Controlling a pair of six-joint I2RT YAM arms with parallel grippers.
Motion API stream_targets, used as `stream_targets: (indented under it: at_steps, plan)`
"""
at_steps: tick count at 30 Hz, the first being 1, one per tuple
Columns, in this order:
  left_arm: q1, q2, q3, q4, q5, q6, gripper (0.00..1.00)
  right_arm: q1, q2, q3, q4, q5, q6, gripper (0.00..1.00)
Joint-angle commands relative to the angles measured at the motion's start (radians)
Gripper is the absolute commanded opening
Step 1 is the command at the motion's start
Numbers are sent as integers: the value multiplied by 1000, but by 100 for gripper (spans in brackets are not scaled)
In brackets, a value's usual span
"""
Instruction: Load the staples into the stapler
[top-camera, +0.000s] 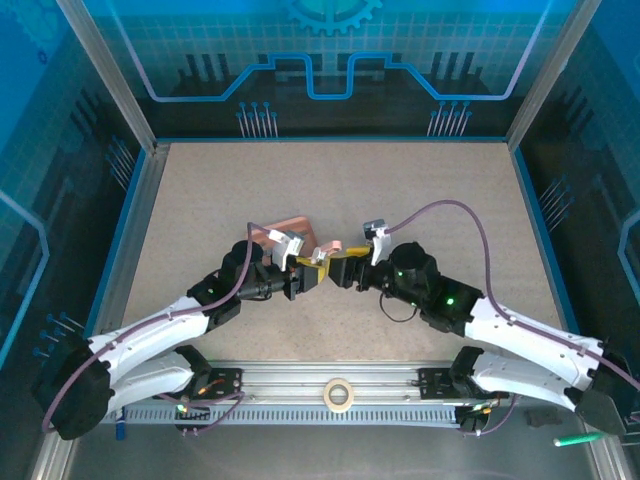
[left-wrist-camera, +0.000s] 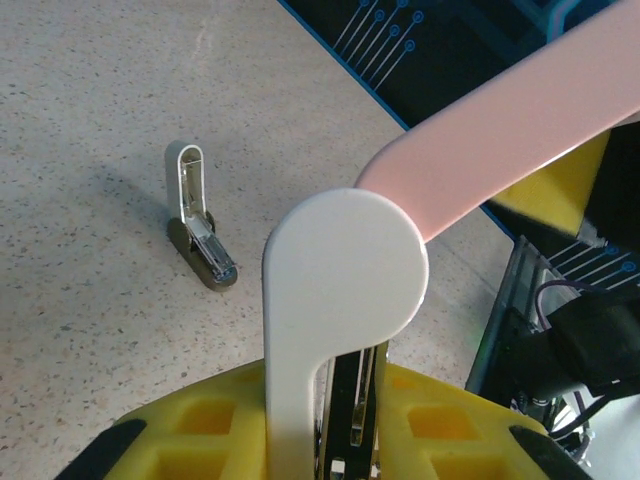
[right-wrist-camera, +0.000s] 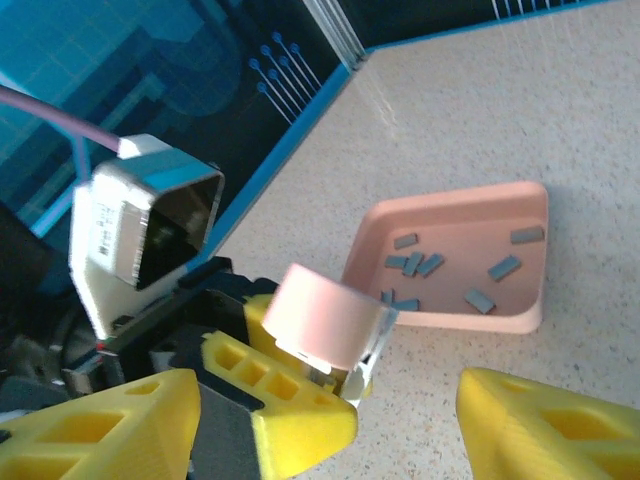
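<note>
My left gripper (top-camera: 303, 275) is shut on the stapler (top-camera: 325, 250), lifted above the table's middle. In the left wrist view the yellow fingers (left-wrist-camera: 200, 430) clamp the white body (left-wrist-camera: 330, 290) from both sides. Its pink lid (left-wrist-camera: 520, 130) swings up and away, baring the metal channel. My right gripper (top-camera: 343, 272) faces it, open; in the right wrist view its gripper (right-wrist-camera: 330, 405) has wide-apart fingers on either side of the pink lid (right-wrist-camera: 320, 315) without touching it. Several grey staples (right-wrist-camera: 430, 265) lie in the pink tray (right-wrist-camera: 445, 320), also seen behind the left wrist (top-camera: 290, 222).
A small grey and white hinged piece (left-wrist-camera: 200, 235), like an opened mini stapler, stands on the table. A tape roll (top-camera: 339, 393) lies on the front rail and a green pen (top-camera: 578, 438) at the near right. Blue-edged frame walls (top-camera: 135, 200) bound the table.
</note>
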Motion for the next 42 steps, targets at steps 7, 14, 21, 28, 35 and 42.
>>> stream_targets:
  at_steps: [7,14,21,28,35,42]
  plan:
    - [-7,-38,-12,-22,-27,-4,21,33,105,58,123,121,115,62]
    - [-8,-52,-20,-34,-37,2,22,46,151,56,168,143,148,56]
    - [-8,-58,-24,-40,-35,8,22,52,166,52,165,185,175,42]
    - [-10,-57,-27,-54,-48,15,25,55,161,46,115,227,165,25]
    - [-11,-54,-30,-60,-96,-15,60,33,142,51,29,227,85,16]
    - [-11,-38,-5,-154,-218,-39,82,-116,102,95,-255,210,-102,16]
